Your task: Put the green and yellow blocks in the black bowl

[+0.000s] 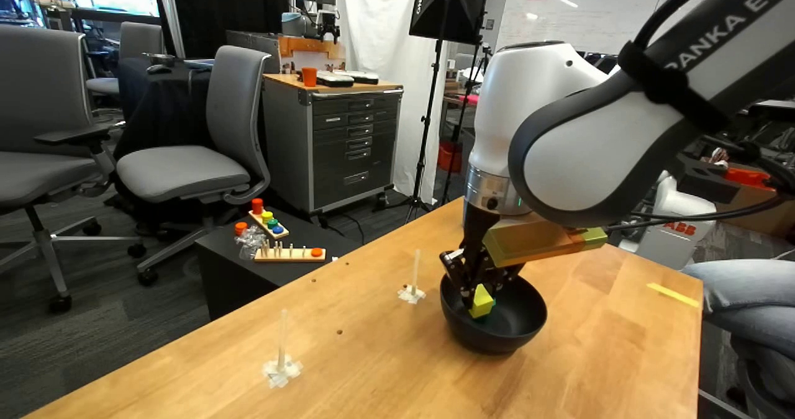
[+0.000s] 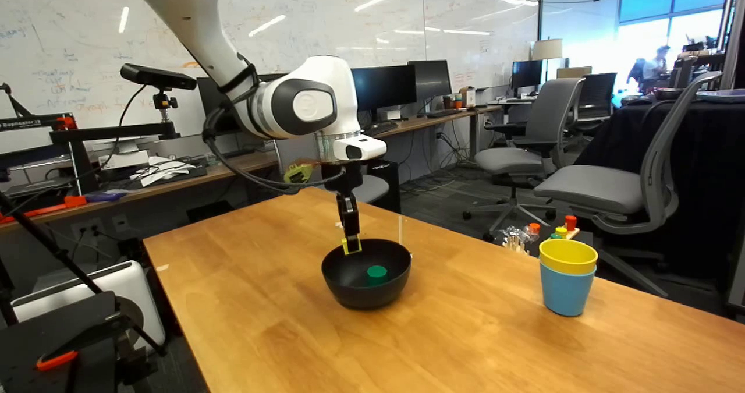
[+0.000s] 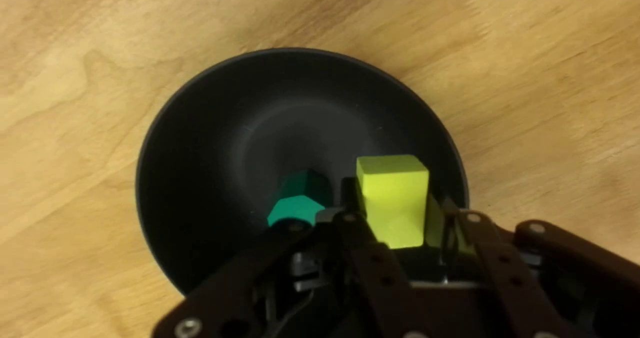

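The black bowl (image 1: 528, 319) stands upright on the wooden table and shows in both exterior views (image 2: 340, 282). It also shows in the wrist view (image 3: 200, 127). The green block (image 2: 376, 274) lies inside the bowl; in the wrist view it (image 3: 295, 209) is partly covered by a finger link. My gripper (image 3: 392, 198) is shut on the yellow block (image 3: 397, 208), with a finger on each side of it. The yellow block, seen in both exterior views (image 1: 482, 301) (image 2: 352, 245), is held over the bowl's mouth near one side. Its height above the bowl's floor is hard to tell.
A yellow cup (image 2: 568, 256) sits in a blue cup (image 2: 567, 291) on the table. Two thin sticks (image 1: 282, 344) (image 1: 415, 273) stand upright, taped to the table. A flat yellow strip (image 1: 674, 295) lies near an edge. A black side table (image 1: 279, 270) holds peg toys.
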Robot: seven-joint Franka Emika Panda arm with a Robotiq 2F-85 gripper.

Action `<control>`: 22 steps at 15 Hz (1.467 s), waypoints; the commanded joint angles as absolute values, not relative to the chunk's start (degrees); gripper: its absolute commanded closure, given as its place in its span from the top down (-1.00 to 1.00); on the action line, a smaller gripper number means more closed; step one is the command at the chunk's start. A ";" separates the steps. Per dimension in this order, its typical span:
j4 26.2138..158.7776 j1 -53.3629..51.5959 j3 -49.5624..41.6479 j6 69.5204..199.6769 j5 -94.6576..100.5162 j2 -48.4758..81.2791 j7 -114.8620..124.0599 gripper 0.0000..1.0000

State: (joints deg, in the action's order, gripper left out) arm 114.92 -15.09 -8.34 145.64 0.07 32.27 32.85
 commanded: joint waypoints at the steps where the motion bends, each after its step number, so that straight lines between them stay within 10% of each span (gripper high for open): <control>1: 116.29 -13.96 -8.27 146.74 0.70 32.23 34.00 -0.84; 8: 114.64 -13.08 -8.05 145.22 0.23 34.84 33.80 -0.65; 11: 114.11 -12.89 -7.79 144.70 -0.11 35.63 33.49 0.23; 16: 113.87 -13.15 -7.75 144.66 -0.06 35.97 33.46 1.00; 22: 115.44 -16.10 -7.06 145.36 1.81 31.99 33.53 1.00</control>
State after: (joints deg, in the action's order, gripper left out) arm 114.44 -14.28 -7.54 145.61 0.07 35.28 32.91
